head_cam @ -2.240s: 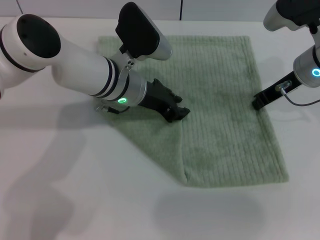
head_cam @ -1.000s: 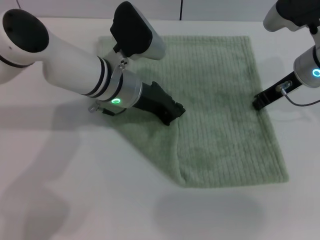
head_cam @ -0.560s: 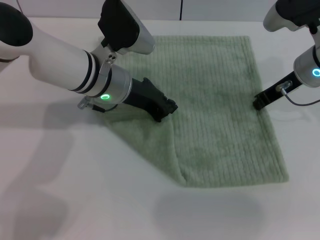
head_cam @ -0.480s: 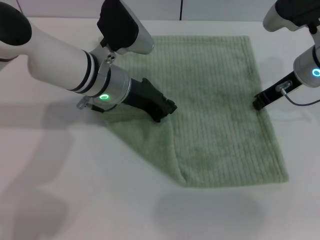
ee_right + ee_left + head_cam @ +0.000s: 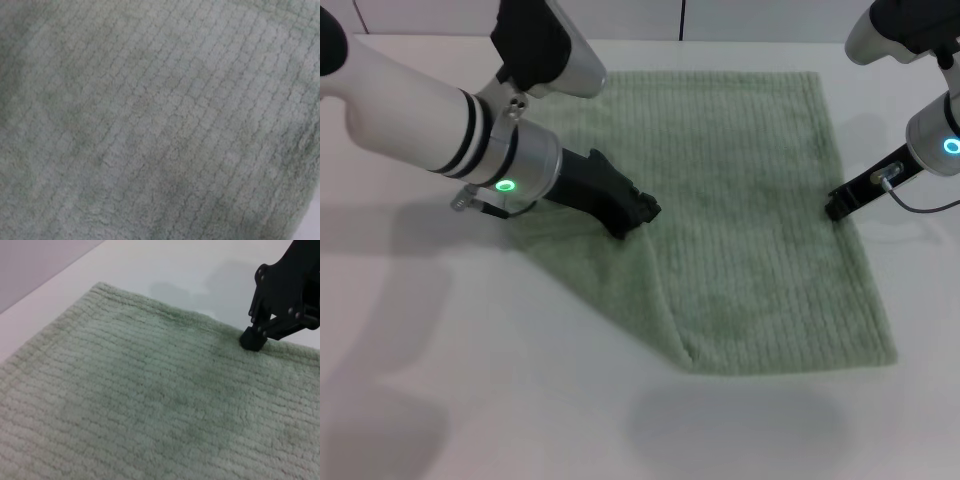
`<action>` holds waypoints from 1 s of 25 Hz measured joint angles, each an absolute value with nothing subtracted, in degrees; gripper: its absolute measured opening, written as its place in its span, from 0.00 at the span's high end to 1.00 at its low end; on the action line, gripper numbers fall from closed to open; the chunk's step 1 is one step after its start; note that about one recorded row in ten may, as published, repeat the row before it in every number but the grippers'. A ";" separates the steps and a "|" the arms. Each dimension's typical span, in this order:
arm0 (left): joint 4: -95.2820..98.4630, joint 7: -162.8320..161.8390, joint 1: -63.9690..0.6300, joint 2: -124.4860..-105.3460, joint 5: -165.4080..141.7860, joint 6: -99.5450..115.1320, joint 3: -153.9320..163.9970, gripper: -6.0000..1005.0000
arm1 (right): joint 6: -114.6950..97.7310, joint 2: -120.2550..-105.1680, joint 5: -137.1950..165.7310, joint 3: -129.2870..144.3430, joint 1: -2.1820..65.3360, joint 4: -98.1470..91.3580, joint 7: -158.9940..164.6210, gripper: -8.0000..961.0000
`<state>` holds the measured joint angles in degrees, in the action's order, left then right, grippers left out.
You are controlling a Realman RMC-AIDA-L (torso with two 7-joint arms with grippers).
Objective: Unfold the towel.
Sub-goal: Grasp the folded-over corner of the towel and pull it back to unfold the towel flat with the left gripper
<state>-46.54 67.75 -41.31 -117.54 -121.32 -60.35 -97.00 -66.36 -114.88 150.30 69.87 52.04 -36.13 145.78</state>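
While the towel (image 5: 750,210) is lying mostly flat on the white table (image 5: 470,400), its left part still folded over, the left gripper (image 5: 630,215) is pinching that fold, and the right gripper (image 5: 836,207) is pressing the right edge, its fingers closed

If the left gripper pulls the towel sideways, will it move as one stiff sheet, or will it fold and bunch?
Probably it bunches: the towel already creases near the left gripper. The looped cloth likely grips the table, so it drags. The right gripper on its edge may anchor that side.
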 joint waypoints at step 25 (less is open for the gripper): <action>-58.86 67.14 -34.73 -117.71 -128.97 -75.56 -105.71 0.95 | -66.77 -114.89 150.99 69.87 52.46 -36.12 145.57 0.99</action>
